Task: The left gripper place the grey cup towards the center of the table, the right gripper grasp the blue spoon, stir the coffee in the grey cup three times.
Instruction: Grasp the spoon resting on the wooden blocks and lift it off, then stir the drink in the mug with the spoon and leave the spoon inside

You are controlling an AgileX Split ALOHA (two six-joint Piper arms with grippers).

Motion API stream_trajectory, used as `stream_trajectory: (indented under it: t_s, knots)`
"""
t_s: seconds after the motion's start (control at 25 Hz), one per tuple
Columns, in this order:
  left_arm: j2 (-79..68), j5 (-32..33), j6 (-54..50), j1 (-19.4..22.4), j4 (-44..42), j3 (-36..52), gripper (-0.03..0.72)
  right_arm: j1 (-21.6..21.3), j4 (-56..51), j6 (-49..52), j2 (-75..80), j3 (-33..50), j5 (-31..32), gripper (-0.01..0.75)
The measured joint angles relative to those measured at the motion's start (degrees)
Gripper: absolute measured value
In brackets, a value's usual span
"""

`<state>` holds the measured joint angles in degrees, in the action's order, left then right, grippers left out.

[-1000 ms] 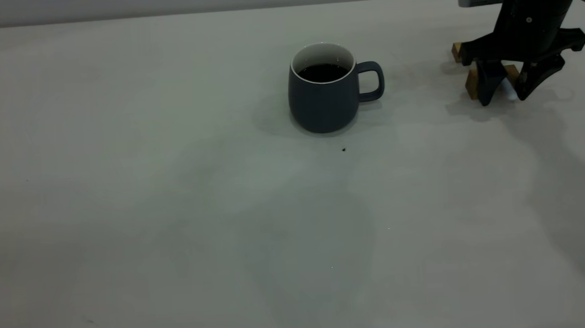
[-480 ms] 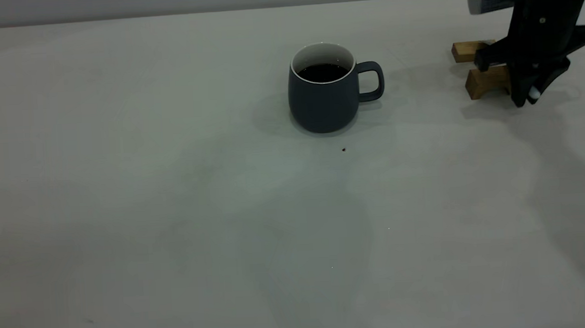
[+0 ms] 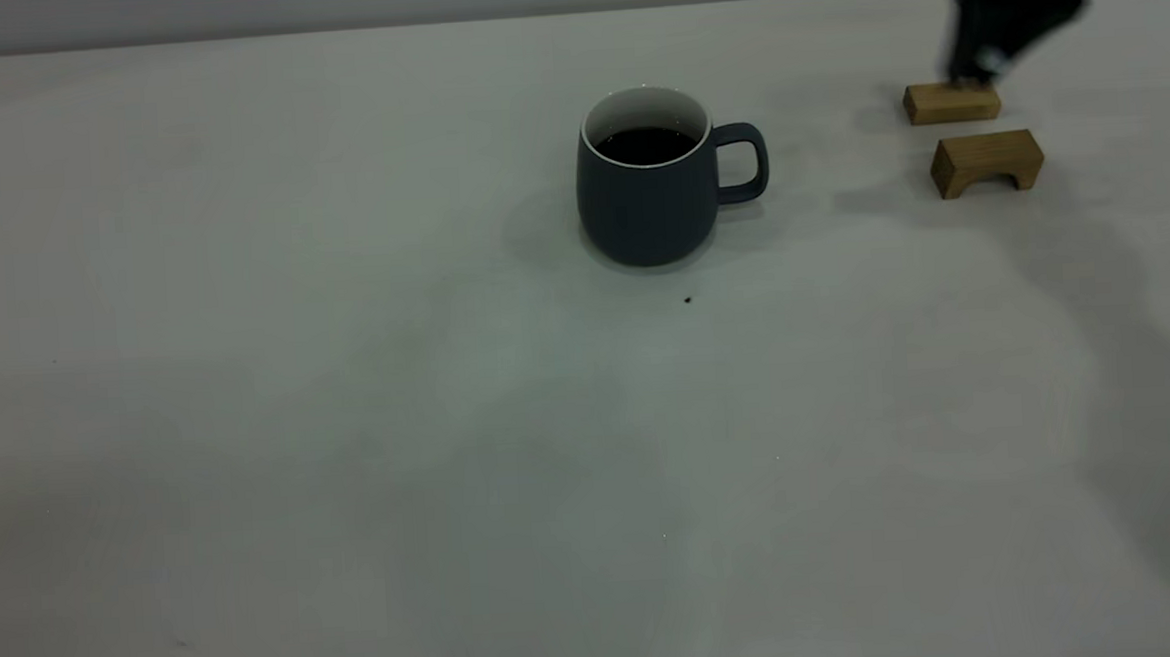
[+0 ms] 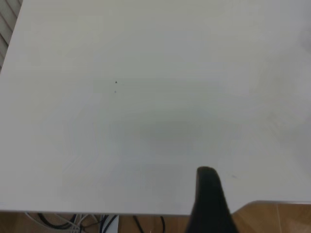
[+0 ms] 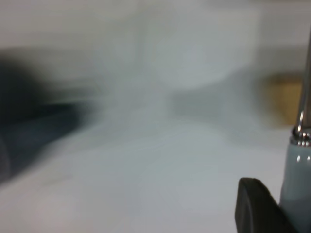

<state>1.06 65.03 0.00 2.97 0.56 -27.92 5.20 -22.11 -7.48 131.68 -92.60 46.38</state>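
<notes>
**Spoon in transit: spill and slip hazards**

Exterior view: the grey cup [image 3: 649, 177] stands mid-table [image 3: 350, 431], coffee [image 3: 647, 145] well below the rim; a fast entry could splash it. The right gripper [image 3: 982, 67], blurred at the frame edge above two wooden blocks [image 3: 987, 162], is partly cut off.

Left wrist view: only bare table; the left gripper [image 4: 210, 204] shows one finger, its opening unreadable.

Right wrist view: the blue spoon [image 5: 297, 174] is clamped by its handle; the bowl is out of frame, and a loose pinch could let it swivel

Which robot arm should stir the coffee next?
The right one, probably. The right gripper hangs above the wooden blocks and its wrist view shows the blue spoon beside its finger. The grey cup stands nearby. The left gripper faces bare table.
</notes>
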Motion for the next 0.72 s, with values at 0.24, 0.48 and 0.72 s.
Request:
stream_trajectory:
  t_s: [0.24, 0.48, 0.72]
  knots:
    - [0.0, 0.0, 0.0, 0.0, 0.0, 0.0, 0.585, 1.7, -33.7, -12.0, -0.2, 0.0, 13.2, 0.111]
    - [0.0, 0.0, 0.0, 0.0, 0.0, 0.0, 0.585, 2.7, -50.1, -13.4, 2.1, 0.0, 20.5, 0.111]
    - [0.0, 0.0, 0.0, 0.0, 0.0, 0.0, 0.585, 2.8, -65.6, -2.6, 2.6, 0.0, 20.4, 0.111]
